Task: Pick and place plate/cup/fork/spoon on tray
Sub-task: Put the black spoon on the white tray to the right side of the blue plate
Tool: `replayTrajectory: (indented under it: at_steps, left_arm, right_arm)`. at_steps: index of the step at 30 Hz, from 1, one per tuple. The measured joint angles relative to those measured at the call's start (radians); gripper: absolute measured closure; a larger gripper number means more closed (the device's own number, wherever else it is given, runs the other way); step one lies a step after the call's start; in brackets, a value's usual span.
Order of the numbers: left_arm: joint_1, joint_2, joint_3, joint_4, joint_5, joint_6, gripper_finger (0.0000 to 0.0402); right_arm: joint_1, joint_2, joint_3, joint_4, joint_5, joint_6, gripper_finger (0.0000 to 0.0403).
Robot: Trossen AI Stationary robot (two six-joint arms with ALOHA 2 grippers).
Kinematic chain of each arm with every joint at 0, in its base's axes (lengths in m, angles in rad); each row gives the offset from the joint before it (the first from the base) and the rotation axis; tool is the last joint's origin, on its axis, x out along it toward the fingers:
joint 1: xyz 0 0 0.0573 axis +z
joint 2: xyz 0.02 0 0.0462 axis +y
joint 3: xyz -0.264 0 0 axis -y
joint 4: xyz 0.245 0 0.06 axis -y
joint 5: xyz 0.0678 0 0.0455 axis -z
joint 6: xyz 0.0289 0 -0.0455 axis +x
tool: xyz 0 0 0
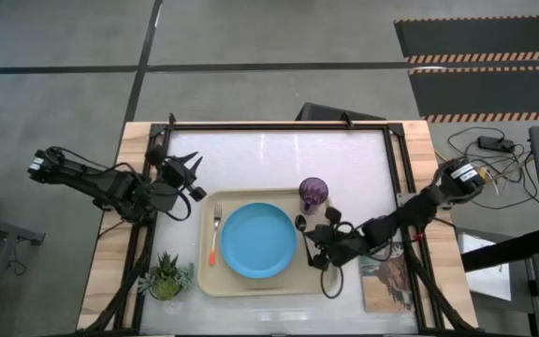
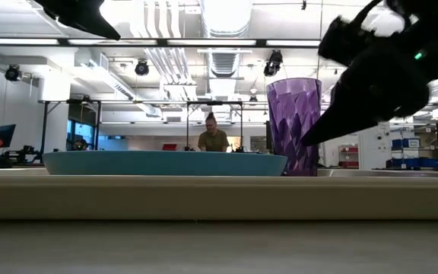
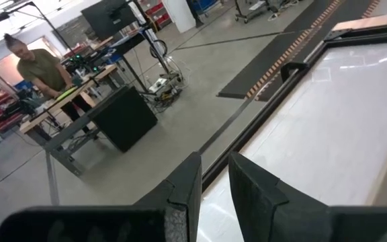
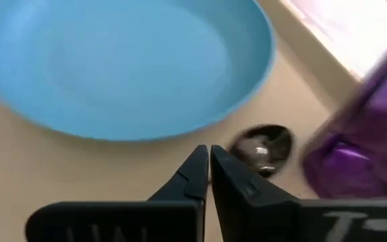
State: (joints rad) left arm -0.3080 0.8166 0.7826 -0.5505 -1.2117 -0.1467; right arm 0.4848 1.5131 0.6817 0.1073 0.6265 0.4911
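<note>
I'm seeing the left gripper (image 1: 193, 168) hanging at the left of the high view, just off the tray's (image 1: 255, 286) upper-left corner over bare tabletop (image 1: 279, 154); its jaws are sitting nearly together, gripping nothing. Plant (image 1: 166, 277) is sitting lower left, beside the tray. On the tray, the fork (image 1: 216, 234) is lying along the left side, just beside the plate (image 1: 258, 240) at centre. The cup (image 1: 313, 193) is standing upright at the tray's upper right. The right gripper (image 1: 304, 227) is hovering right of the plate, below the cup, jaws shut on nothing above the spoon (image 4: 263, 148), whose bowl is showing past the tips in the right wrist view. Book (image 1: 389, 277) is lying at the right.
</note>
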Motion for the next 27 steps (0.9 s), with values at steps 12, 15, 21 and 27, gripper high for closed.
replayTrajectory:
  at_steps: [12,15,21,27]
  left_arm:
    - [0.000,0.000,0.000,0.023,-0.089,0.001,0.0343]
    - [0.000,0.000,0.000,0.023,-0.089,0.001,0.0343]
    - [0.000,0.000,0.000,0.025,-0.089,0.002,0.0343]
    - [0.000,0.001,0.002,0.027,-0.089,0.003,0.0343]
  right_arm:
    - [-0.074,0.012,-0.024,0.006,-0.025,-0.035,0.0394]
    - [-0.089,0.030,-0.024,0.013,-0.026,-0.020,0.0394]
    - [-0.091,0.097,0.008,0.034,-0.030,-0.020,0.0394]
    - [-0.097,0.144,0.028,0.015,-0.020,0.009,0.0394]
